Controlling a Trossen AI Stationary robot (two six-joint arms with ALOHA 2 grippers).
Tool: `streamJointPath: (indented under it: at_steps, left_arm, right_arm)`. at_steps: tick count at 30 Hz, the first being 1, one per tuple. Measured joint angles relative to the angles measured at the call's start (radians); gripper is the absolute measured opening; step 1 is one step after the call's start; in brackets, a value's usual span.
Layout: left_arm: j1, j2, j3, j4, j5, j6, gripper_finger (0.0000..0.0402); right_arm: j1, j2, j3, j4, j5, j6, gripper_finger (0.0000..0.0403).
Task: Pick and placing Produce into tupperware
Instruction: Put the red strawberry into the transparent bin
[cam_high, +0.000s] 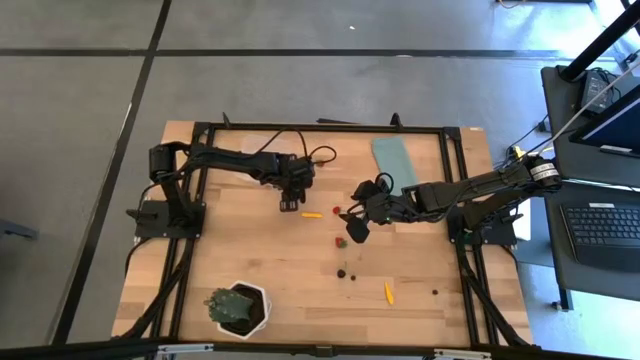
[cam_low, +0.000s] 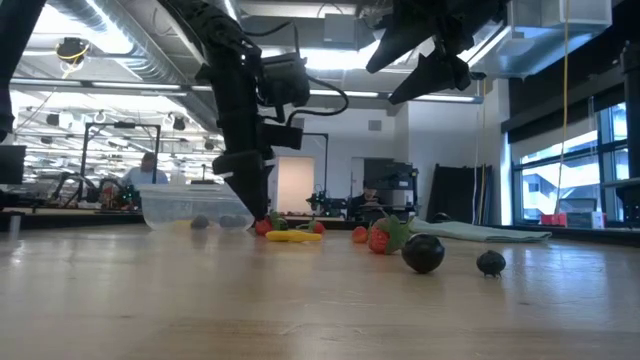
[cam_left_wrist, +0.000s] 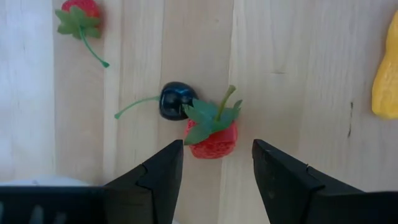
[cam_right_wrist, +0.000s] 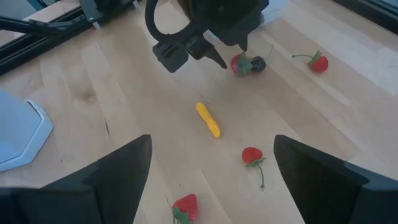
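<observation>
Pale wooden boards made up the table (cam_high: 260, 260), and the produce lay scattered over its middle. The left gripper (cam_left_wrist: 216, 163) hung low over a red strawberry (cam_left_wrist: 211, 138) with a green leafy cap, its fingers (cam_left_wrist: 163, 174) parted on either side of the fruit without touching it. A dark cherry (cam_left_wrist: 175, 100) with a green stem sat touching that strawberry's cap, and a second strawberry (cam_left_wrist: 79, 12) lay farther off in the same wrist view. A yellow piece (cam_left_wrist: 385, 78) showed at the edge of that picture.

From above, the left gripper (cam_high: 290, 200) stood near the table's middle, with a yellow-orange piece (cam_high: 312, 214) just beside it. The right gripper (cam_high: 356, 228) hovered near a red piece (cam_high: 340, 241), its fingers (cam_right_wrist: 118, 180) spread wide and holding nothing. A dark piece (cam_high: 341, 272) and another yellow-orange piece (cam_high: 388, 292) lay nearer the front edge, well apart from both arms.

In the low view, the tupperware (cam_low: 195, 207) (clear, with something small and dark inside) rested on the table just beside the left gripper (cam_low: 250, 195). A flat teal cloth (cam_high: 395, 160) lay toward the far side of the table, near the right arm. A green plant in a white pot (cam_high: 238, 307) stood at the front left, well away from the produce.
</observation>
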Motion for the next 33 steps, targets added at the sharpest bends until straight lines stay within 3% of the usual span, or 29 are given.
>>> streamJointPath:
  at_steps: [33]
  left_arm:
    - [0.000,-0.001,0.000,-0.004,0.000,0.131,0.0184]
  right_arm:
    - [0.000,0.000,0.000,0.020,0.000,0.001,0.0339]
